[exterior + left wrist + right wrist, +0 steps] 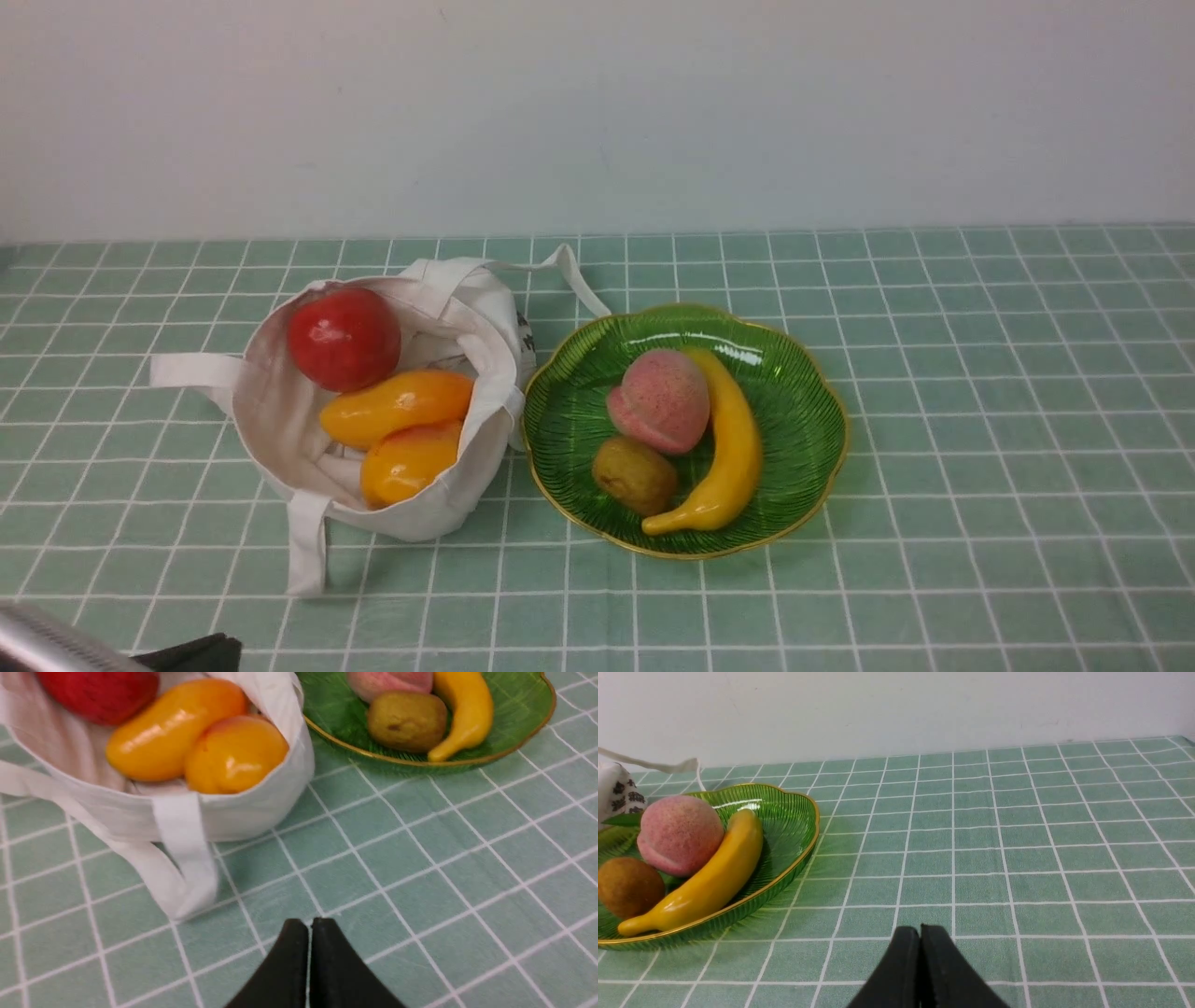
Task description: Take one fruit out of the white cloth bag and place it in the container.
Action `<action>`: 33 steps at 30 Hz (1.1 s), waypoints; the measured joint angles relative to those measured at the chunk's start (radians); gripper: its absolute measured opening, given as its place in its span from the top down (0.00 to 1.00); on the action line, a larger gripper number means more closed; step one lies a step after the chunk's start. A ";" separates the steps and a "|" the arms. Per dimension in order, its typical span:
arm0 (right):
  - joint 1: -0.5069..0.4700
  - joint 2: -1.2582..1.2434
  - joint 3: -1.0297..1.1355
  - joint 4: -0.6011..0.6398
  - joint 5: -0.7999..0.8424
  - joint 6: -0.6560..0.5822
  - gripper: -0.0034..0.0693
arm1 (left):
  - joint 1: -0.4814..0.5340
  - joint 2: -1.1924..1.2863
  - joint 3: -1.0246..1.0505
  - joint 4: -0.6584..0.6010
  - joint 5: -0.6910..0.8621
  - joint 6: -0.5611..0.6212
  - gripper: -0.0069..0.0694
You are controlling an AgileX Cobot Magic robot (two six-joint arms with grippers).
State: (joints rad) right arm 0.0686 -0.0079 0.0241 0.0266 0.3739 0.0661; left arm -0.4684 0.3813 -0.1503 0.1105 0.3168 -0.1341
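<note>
Peach rests in green dish beside white bag; left gripper and right gripper pressed together, empty.

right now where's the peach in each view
Front view: peach at the middle of the green dish, beside the banana.
Left wrist view: only its lower part shows, cut by the frame edge.
Right wrist view: in the dish, against the banana.
Shared landmark: the banana.

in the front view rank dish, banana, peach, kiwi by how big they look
1. dish
2. banana
3. peach
4. kiwi
All sit together at similar depth, so nearness barely skews it.
</note>
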 joint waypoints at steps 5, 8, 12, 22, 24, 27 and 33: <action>0.000 0.000 0.000 0.000 0.000 0.000 0.97 | 0.164 -0.241 0.091 -0.082 -0.005 0.134 0.92; 0.000 0.000 0.000 0.000 0.000 0.000 0.97 | 0.268 -0.336 0.147 -0.111 -0.006 0.179 0.92; 0.000 0.000 0.000 0.000 0.000 0.000 0.97 | 0.359 -0.389 0.176 -0.141 0.012 0.191 0.92; 0.000 0.000 0.000 0.000 0.000 0.000 0.97 | 0.400 -0.391 0.178 -0.149 0.057 0.181 0.92; 0.000 0.000 0.000 0.000 0.000 0.000 0.97 | 0.393 -0.391 0.178 -0.143 0.057 0.172 0.92; 0.000 0.000 0.000 0.000 0.000 0.000 0.97 | 0.376 -0.391 0.178 -0.138 0.058 0.167 0.92; 0.000 0.000 0.000 0.000 0.000 0.000 0.97 | 0.362 -0.391 0.178 -0.135 0.058 0.164 0.92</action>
State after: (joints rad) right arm 0.0686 -0.0079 0.0241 0.0266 0.3739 0.0661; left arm -0.1062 -0.0101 0.0281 -0.0248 0.3744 0.0303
